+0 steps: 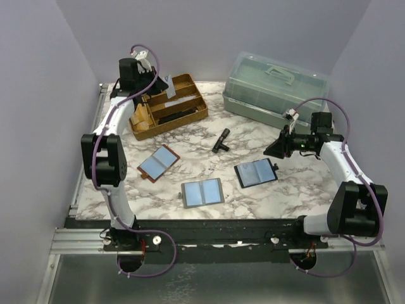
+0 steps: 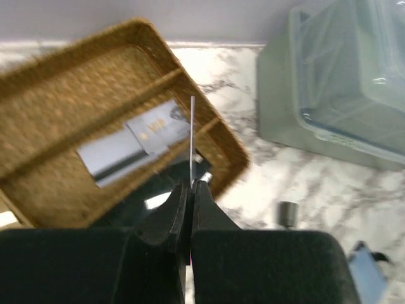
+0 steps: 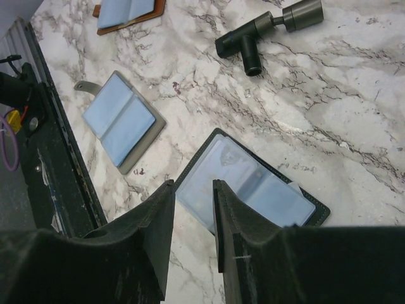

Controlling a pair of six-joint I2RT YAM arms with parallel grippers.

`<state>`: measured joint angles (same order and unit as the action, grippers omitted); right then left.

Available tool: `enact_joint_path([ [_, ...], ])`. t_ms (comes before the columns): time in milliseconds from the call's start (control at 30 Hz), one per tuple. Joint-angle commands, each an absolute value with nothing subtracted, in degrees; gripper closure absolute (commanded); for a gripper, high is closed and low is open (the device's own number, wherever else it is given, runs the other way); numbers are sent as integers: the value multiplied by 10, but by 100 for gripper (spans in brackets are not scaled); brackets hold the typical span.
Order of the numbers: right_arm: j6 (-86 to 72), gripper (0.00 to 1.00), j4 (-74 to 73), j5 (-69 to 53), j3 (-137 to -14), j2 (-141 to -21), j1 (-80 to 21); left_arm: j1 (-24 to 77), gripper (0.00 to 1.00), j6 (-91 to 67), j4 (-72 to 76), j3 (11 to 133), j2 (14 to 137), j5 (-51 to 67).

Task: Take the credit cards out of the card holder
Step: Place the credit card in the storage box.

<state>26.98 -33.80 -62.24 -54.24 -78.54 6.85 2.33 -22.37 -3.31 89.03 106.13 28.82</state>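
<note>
a white marble-patterned surface (image 1: pixel 297 193) with grey veins carries six things. at the far left sits a brown woven wicker tray (image 1: pixel 180 123) with dividers, set at an angle. at the far right stands a translucent grey-green plastic box (image 1: pixel 275 88) with a lid and a handle on top. near the middle lies a small black t-shaped tool (image 1: pixel 221 140) with a metal-coloured tip. nearer the front, three holders lie spread open, well apart, light-blue insides up: a brown-edged folding card holder (image 1: pixel 158 163) at the left, a grey folding card holder (image 1: pixel 202 192) in the middle, a black folding card holder (image 1: pixel 255 172) at the right.
</note>
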Motion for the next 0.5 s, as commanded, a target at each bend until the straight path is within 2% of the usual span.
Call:
enact_joint_path([
  [0, 305, 64, -356, -637, -536, -803, 69, 29, 100, 33, -259, 1096, 1181, 249],
  [200, 317, 64, -370, -641, -543, -821, 69, 69, 100, 261, -453, 1359, 1327, 150],
  [467, 326, 65, -382, -657, -544, -839, 69, 83, 100, 359, -510, 1399, 1368, 182],
])
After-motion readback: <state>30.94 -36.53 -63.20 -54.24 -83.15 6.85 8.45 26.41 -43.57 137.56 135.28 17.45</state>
